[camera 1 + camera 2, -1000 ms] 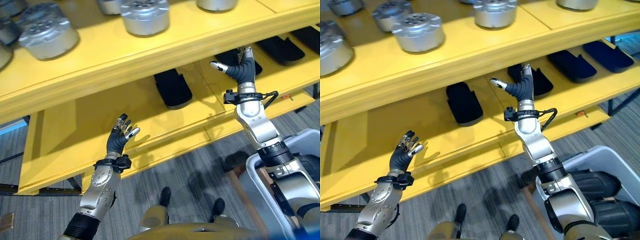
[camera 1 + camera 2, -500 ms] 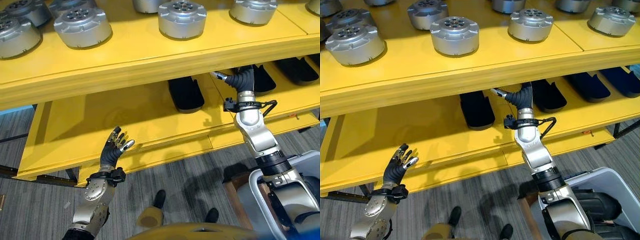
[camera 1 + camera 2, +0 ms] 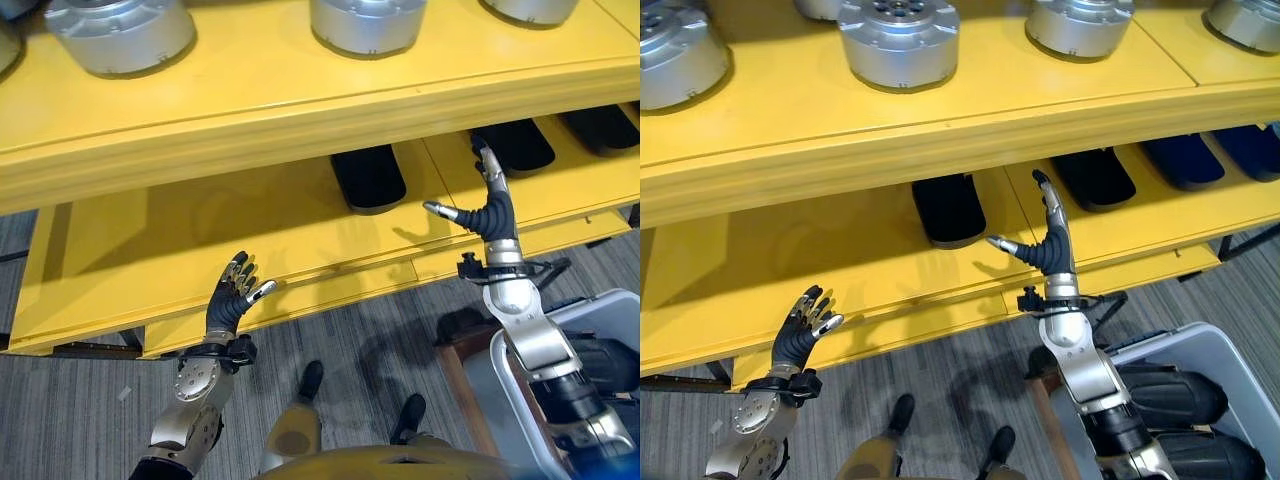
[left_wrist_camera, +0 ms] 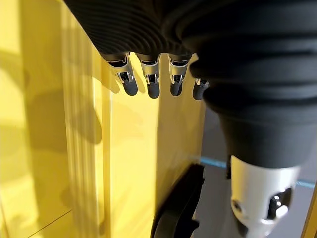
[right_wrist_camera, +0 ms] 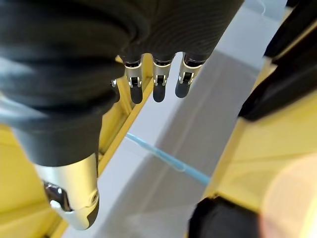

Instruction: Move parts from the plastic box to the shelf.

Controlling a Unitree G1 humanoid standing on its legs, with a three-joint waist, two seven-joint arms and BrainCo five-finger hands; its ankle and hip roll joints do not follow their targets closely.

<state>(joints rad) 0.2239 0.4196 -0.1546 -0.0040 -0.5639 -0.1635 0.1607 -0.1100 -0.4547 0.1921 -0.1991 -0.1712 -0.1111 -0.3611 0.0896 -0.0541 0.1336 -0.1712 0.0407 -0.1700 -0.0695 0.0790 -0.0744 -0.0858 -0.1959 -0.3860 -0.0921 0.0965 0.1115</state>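
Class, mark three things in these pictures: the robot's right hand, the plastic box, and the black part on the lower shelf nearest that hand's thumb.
right hand (image 3: 1048, 250), right eye view, on the palm.
plastic box (image 3: 1210, 341), right eye view, on its pale rim.
black part (image 3: 948, 208), right eye view, on its top face.

We're in a workshop or parts store here, and the signs are plain. A long yellow shelf (image 3: 790, 150) runs across the view in two tiers. Up top sits a row of round silver machined parts (image 3: 899, 40), drum-shaped with bolt holes in their faces. On the lower tier (image 3: 150, 270) lie flat black moulded parts (image 3: 949, 209), spaced apart in a line. Below it all, grey carpet floor (image 3: 90, 430), and at the right a pale plastic box (image 3: 1200, 350) stocked with big black parts (image 3: 1175, 395).
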